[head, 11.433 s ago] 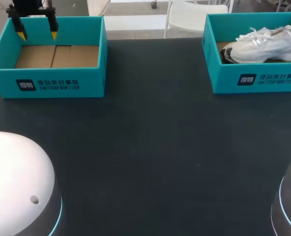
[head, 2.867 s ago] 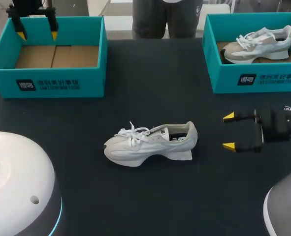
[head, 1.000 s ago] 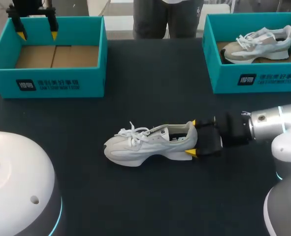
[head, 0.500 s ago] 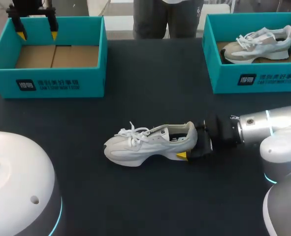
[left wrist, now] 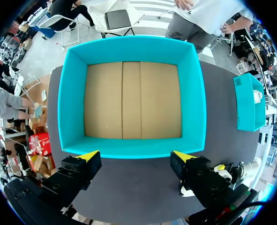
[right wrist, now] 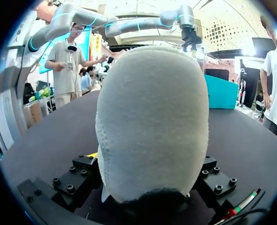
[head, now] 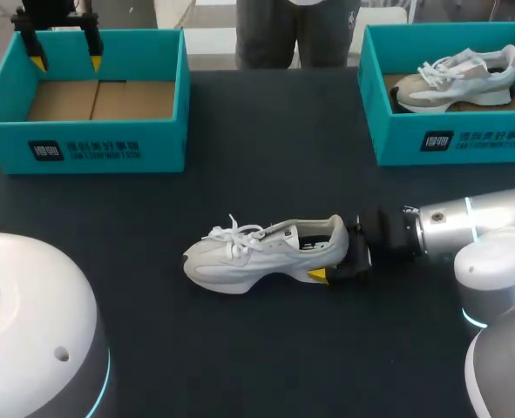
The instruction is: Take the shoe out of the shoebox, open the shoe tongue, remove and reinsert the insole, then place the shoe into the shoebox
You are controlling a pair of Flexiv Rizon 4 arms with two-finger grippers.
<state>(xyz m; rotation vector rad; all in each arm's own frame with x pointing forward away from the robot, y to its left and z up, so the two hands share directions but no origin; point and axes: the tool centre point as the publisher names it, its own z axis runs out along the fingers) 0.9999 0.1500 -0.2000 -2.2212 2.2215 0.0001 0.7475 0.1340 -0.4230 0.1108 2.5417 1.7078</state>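
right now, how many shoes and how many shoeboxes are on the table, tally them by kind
shoes: 2, the loose shoe lying mid-table and the boxed shoe inside the right shoebox
shoeboxes: 2, the right shoebox and the left shoebox, which holds nothing
total: 4

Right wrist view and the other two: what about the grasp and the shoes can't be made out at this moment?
- Whether the right gripper is shut on the shoe: the heel fills the right wrist view and, in the head view, covers the gripper's far side.
- Whether the insole is in place: in the head view the shoe's opening is too small and dark.
- The shoebox holding the second shoe: its right end is cut off by the head view's edge.
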